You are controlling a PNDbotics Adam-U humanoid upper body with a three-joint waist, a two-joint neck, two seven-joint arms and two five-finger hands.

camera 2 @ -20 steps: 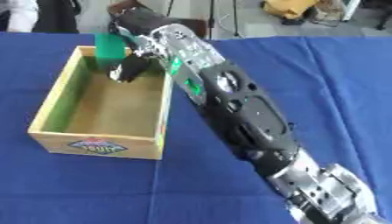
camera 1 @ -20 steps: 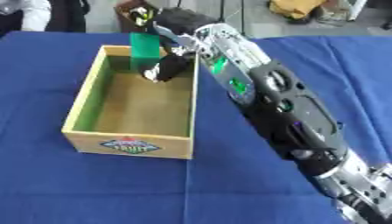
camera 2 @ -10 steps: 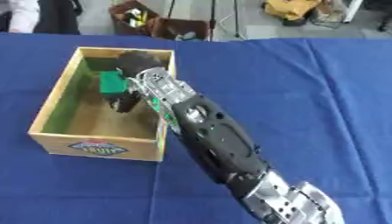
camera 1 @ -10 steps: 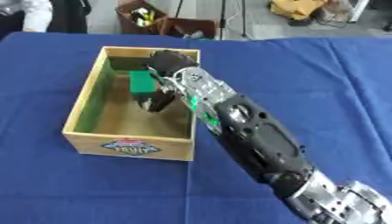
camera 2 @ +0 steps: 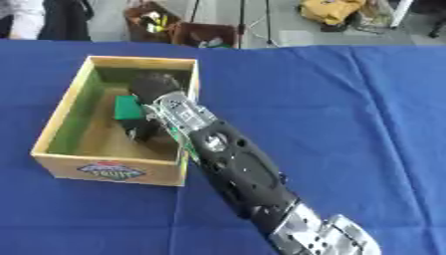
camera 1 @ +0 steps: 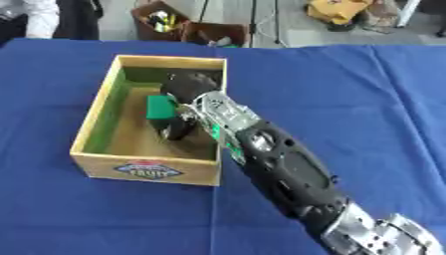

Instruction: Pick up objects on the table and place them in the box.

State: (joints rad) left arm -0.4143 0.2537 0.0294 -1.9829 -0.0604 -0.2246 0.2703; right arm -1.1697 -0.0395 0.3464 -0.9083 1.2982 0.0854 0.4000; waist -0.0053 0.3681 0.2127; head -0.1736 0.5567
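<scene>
While inside the box [camera 1: 94, 119], right hand [camera 1: 184, 99] around upright green block [camera 1: 161, 106].

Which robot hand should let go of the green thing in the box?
The right hand. It is already down inside the wooden box, curled round the green block. The left hand shows in neither view.

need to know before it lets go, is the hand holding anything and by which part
The right hand is inside the box, curled on a green block, gripping its right side.
</scene>
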